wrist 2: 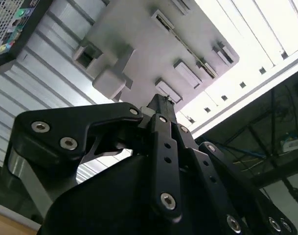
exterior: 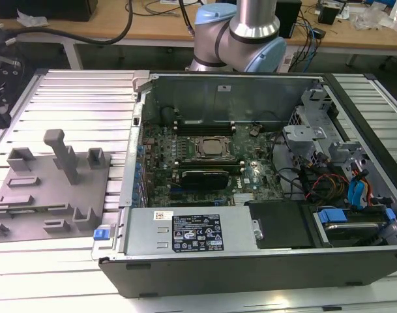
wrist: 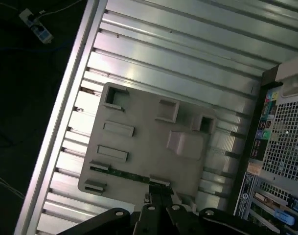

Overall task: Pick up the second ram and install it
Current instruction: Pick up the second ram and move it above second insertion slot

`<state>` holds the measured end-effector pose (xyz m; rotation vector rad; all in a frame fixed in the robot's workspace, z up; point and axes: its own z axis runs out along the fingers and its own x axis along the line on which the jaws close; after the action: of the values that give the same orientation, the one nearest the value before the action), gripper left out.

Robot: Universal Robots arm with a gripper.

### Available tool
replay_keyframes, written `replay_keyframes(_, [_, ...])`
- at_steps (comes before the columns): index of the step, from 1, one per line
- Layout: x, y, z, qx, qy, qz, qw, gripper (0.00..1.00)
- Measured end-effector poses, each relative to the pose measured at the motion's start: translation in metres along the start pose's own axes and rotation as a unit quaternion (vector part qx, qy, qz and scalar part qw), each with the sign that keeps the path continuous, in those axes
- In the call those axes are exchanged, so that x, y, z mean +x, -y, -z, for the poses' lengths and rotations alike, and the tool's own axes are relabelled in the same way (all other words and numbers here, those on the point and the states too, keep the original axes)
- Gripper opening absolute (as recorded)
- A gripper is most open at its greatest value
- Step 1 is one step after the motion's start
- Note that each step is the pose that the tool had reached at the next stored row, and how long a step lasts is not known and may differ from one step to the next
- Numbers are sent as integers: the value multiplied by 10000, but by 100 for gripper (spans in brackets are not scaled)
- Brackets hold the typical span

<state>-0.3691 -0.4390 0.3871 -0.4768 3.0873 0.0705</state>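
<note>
The exterior view shows the case (exterior: 250, 163) beside the holder (exterior: 29, 195) and the arm (exterior: 240, 32) rising behind the case. The first wrist view shows the ram (wrist: 124, 174) lying along one edge of the holder. In both wrist views the gripper (wrist: 157, 192) points down at the holder, its fingertips (wrist 2: 161, 104) drawn together and holding nothing.

Exterior view: raised camera angled down at mid range on open computer case (exterior: 250, 150). Arm base (exterior: 240, 36) at 12 o'clock, grey holder plate (exterior: 45, 189) at 9 o'clock.
First wrist view: looks down past gripper (wrist: 158, 192) onto holder plate (wrist: 149, 142) from well above.
Second wrist view: close behind gripper (wrist 2: 163, 100), holder plate (wrist 2: 139, 58) beyond.
All three share holder plate and ribbed surface (exterior: 81, 98).
</note>
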Motion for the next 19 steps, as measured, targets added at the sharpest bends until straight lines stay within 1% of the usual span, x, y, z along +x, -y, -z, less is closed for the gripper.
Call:
replay_keyframes(1, [0,0,0,-5,-8,194,9998,11])
replay_keyframes(2, [0,0,0,-8,-14,327,9995,11])
replay_keyframes(5, [0,0,0,-16,-29,692,9976,11])
replay_keyframes(7, [0,0,0,-22,-40,946,9955,11])
replay_keyframes(8, [0,0,0,-25,-45,1077,9942,11])
replay_keyframes(9, [0,0,0,-27,-49,1163,9932,11])
replay_keyframes(10, [0,0,0,-29,-51,1221,9925,11])
replay_keyframes(11, [0,0,0,-31,-55,1317,9913,11])
replay_keyframes(13, [0,0,0,-34,-61,1443,9895,11])
replay_keyframes(14, [0,0,0,-37,-66,1581,9874,11])
replay_keyframes(15, [0,0,0,-39,-70,1669,9859,11])
replay_keyframes(16, [0,0,0,-40,-72,1724,9850,11])
replay_keyframes(18, [0,0,0,-46,-81,1940,9810,11])
replay_keyframes(19, [0,0,0,-47,-84,2006,9796,11])
